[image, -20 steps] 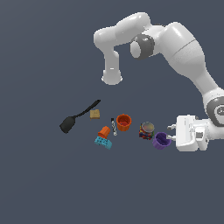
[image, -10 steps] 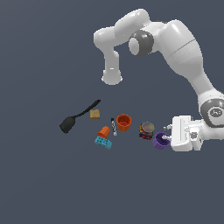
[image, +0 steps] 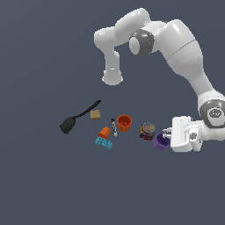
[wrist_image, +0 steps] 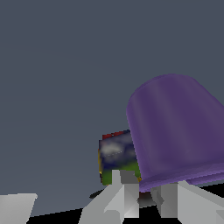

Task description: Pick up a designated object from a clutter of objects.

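The purple cup [image: 160, 142] stands at the exterior view's right end of the clutter, next to the multicoloured can [image: 147, 131]. My gripper [image: 166, 136] reaches it from the exterior view's right, low over the floor. In the wrist view the purple cup [wrist_image: 175, 131] fills the right part of the frame. My gripper [wrist_image: 151, 197] has its fingers close together, with the cup's rim wall between them. The can [wrist_image: 117, 157] shows just behind the cup. An orange-red cup [image: 124, 123], a smaller orange cup [image: 104, 132], a teal toy brick [image: 103, 143], a tan block [image: 95, 114] and a black spatula [image: 72, 121] lie further to the left.
A small thin metal item [image: 114, 127] lies between the orange cups. The robot's white base [image: 112, 78] stands behind the clutter. The arm arches over the exterior view's right side. The floor is plain dark grey.
My gripper has moved a little to the exterior view's left, up against the purple cup. The cup and the other items have not moved.
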